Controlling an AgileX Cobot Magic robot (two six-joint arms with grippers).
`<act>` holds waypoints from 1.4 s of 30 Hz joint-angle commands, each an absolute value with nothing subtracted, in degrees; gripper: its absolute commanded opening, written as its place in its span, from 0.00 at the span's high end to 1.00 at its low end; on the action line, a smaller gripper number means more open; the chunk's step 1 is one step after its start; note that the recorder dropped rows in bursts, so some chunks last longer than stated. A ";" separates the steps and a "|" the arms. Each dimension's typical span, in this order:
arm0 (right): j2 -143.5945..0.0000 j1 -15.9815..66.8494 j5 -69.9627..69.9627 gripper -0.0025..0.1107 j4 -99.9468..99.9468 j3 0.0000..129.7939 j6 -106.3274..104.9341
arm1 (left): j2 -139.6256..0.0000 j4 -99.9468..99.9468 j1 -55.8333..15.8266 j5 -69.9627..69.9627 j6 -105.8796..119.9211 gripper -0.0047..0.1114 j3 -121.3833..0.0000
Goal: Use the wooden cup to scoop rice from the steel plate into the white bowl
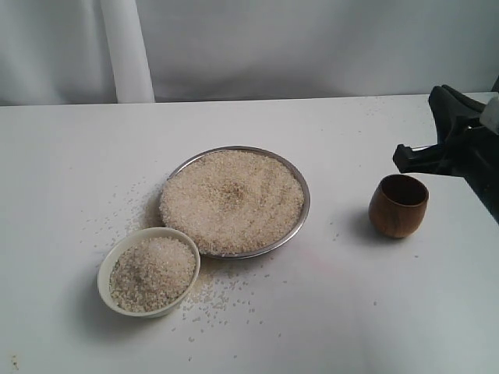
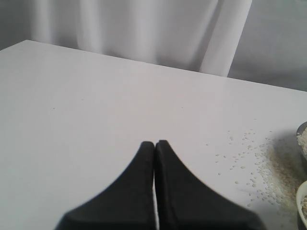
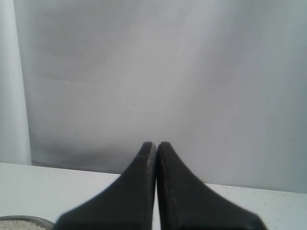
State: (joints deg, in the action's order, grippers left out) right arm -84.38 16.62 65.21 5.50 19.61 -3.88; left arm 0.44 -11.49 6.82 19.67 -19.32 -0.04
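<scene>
The steel plate point(image 1: 306, 204) sits mid-table, heaped with rice point(image 1: 232, 199). Touching its front left is the white bowl point(image 1: 104, 274), also holding rice point(image 1: 152, 271). The wooden cup point(image 1: 398, 206) stands upright and empty to the plate's right. My right gripper point(image 1: 401, 158) hovers just above and behind the cup, shut on nothing and apart from it; its wrist view shows the closed gripper point(image 3: 156, 143) against the backdrop, with a sliver of plate point(image 3: 29, 219). My left gripper point(image 2: 154, 143) is shut and empty over bare table, outside the exterior view. That wrist view catches edges of the plate point(image 2: 302, 132) and bowl point(image 2: 302, 199).
Loose grains point(image 1: 222, 300) lie scattered on the white table around the bowl and left of the plate; these spilled grains point(image 2: 268, 165) also show in the left wrist view. A grey curtain backdrop point(image 1: 312, 47) with a white post point(image 1: 129, 51) stands behind the table's far edge.
</scene>
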 commanded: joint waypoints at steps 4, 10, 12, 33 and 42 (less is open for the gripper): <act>-83.37 16.57 65.34 0.98 5.08 19.40 -4.30 | 0.00 -11.28 6.74 19.31 -19.45 0.96 0.00; -76.19 16.57 61.41 0.98 5.18 19.40 -4.30 | 0.00 -11.28 6.74 19.31 -19.45 0.96 0.00; -74.87 16.57 62.16 0.98 5.18 19.40 -4.30 | 0.00 -11.28 6.74 19.31 -19.45 0.96 0.00; -50.69 16.57 31.23 0.98 5.76 19.40 -14.06 | 0.00 -11.28 6.74 19.31 -19.45 0.96 0.00; -33.90 16.57 19.16 0.98 5.12 19.28 -14.97 | 0.00 -11.28 6.74 19.31 -19.45 0.96 0.00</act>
